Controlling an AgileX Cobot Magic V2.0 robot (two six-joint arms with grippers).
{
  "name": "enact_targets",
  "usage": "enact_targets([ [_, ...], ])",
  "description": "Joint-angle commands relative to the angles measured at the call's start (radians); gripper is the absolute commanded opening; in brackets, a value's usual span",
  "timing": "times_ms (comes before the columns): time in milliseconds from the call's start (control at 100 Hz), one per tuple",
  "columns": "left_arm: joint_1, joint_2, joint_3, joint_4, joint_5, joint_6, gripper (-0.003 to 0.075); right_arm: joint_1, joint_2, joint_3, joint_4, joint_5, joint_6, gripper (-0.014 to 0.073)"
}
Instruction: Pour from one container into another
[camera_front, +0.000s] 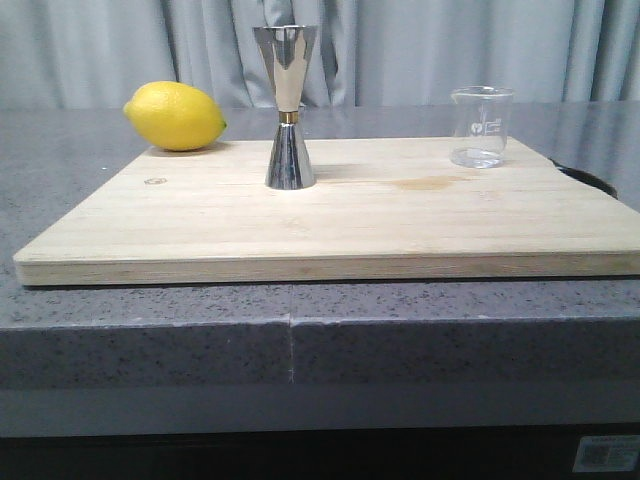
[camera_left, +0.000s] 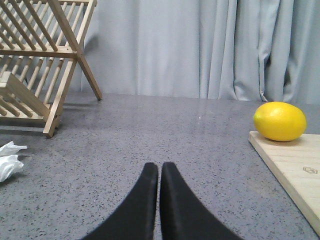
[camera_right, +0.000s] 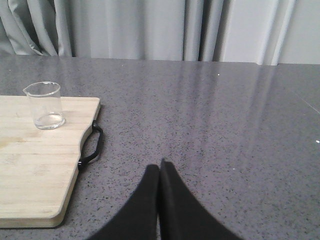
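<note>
Front view: beaker apart from jigger.

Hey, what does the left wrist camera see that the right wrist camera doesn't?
Only the left wrist view shows the lemon on the board's corner, a wooden drying rack and crumpled tissue, plus the left gripper, shut and empty. Only the right wrist view shows the glass beaker, the board's black handle and the right gripper, also shut. Both show the wooden cutting board, grey countertop and curtain. Neither shows the jigger.
</note>
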Motion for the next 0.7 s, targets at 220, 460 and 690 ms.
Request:
enact_targets([
  [220,-0.007,-0.022,0.029,-0.007,-0.078,-0.012,-0.0019,0.001,0.013,-0.023,-0.014,-0.072,-0.006,-0.0072],
  [460,-0.007,-0.022,0.029,-0.007,-0.078,-0.012,-0.0019,0.001,0.013,-0.023,-0.014,-0.072,-0.006,-0.0072],
  [690,-0.007,-0.022,0.029,-0.007,-0.078,-0.012,-0.0019,0.001,0.013,-0.023,-0.014,-0.072,-0.006,-0.0072],
])
